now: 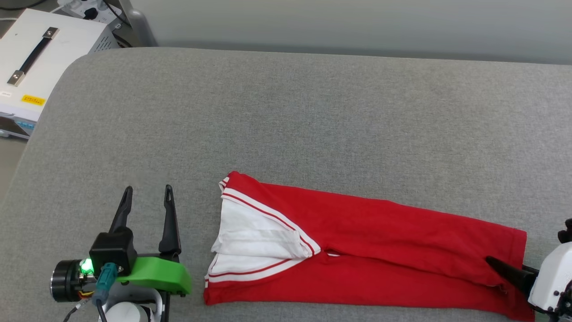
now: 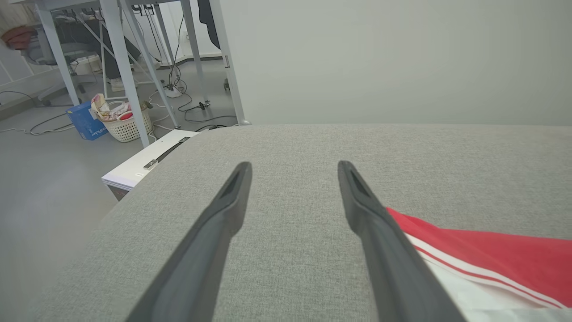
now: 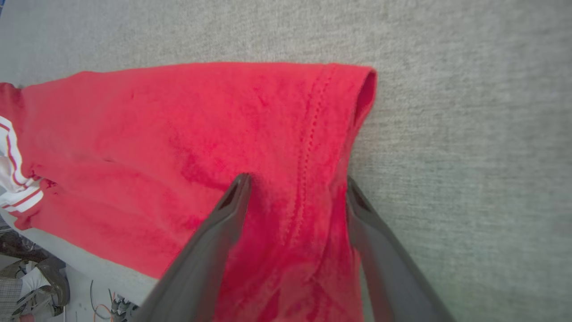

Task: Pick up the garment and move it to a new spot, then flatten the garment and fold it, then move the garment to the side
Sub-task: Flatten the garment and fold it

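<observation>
At the far left of the head view a white equipment case (image 1: 42,62) with a black carry handle stands beside the grey fabric-covered table (image 1: 313,112). The left wrist view shows the floor beyond it, with a blue box (image 2: 85,121), a white laundry basket (image 2: 124,126) and loose cables (image 2: 193,106) among pale table legs (image 2: 118,67).

The left gripper (image 1: 148,190) hovers over the near left part of the table, above bare grey cloth; its two dark fingers stand wide apart and point away from the robot, with nothing between them; a green bracket (image 1: 156,273) sits at its base, and a small green light glows beside that.

Just to its right lies the red T-shirt (image 1: 371,241), folded lengthwise into a long band across the near half of the table. The shoulder end is nearest the left gripper but apart from it; there the white sleeves (image 1: 250,239) with red-and-white striped trim are tucked in on top of one another. The red body runs rightward, slightly wrinkled, to the stitched hem.

The right gripper (image 3: 297,179) is at that hem end, in the lower right corner of the head view. Its jaws are spread wide and grip nothing; one finger lies over the red cloth and the other at the hem's outer edge, where the grey table begins. Whether the fingers press on the fabric I cannot tell.
</observation>
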Tool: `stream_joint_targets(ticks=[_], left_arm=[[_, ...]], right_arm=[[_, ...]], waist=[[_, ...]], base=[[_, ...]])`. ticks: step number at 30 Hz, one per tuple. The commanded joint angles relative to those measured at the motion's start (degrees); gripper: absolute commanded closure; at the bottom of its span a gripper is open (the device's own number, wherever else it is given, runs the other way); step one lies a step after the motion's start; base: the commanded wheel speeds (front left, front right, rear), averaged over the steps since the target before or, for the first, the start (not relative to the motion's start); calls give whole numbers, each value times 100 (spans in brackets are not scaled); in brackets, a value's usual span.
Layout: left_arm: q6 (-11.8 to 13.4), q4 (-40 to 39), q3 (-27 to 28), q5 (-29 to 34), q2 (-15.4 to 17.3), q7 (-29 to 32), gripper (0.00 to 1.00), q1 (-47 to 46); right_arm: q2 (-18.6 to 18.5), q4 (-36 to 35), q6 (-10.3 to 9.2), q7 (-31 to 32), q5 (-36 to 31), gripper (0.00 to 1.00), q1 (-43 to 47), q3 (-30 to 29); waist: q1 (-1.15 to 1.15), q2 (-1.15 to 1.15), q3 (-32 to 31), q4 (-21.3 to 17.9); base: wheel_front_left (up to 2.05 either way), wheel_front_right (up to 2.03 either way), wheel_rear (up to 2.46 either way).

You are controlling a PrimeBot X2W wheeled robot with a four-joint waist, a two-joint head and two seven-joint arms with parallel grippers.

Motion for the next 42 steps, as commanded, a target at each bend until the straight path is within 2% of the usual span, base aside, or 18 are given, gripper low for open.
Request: stream_joint_targets(ticks=[1,9,10,11,12,20,29,32,36,42], left_arm=[[-82,18,79,137,-122,-33,0,114],[-517,84,391,782,-692,-33,0,300],[-566,100,444,848,-748,-33,0,320],[-603,110,489,897,-791,-33,0,334],[-650,124,544,955,-839,-33,0,352],[-971,185,907,1261,-1094,-33,0,456],[-1260,243,1098,1521,-1303,-34,0,599],[-1335,270,1131,1590,-1346,-34,0,636],[-1418,298,1188,1657,-1396,-34,0,699],[-1510,329,1287,1716,-1467,-34,0,774]], right_arm=[[191,97,-3,104,-47,0,15,200],[369,289,-3,235,48,0,19,657],[354,297,-3,162,20,51,-1,688],[340,314,-3,92,-1,95,-17,703],[322,340,-3,37,-3,100,-31,723],[-15,399,-3,-407,134,100,-233,498],[-856,588,-3,-498,-14,100,-229,21],[-1027,690,-3,-435,-33,100,-184,-74],[-1068,512,-3,-219,3,100,-96,-33],[-871,-426,-3,89,135,100,-64,88]], waist=[[0,0,1,14],[0,0,-36,38],[0,0,-45,32],[0,0,-53,27],[0,0,-65,20],[0,0,-213,-11],[0,0,-394,9],[0,0,-443,6],[0,0,-523,-23],[0,0,-601,-93]], base=[[0,0,0],[0,0,0],[0,0,0],[0,0,0],[0,0,0],[0,0,0],[0,0,0],[0,0,0],[0,0,0],[0,0,0]])
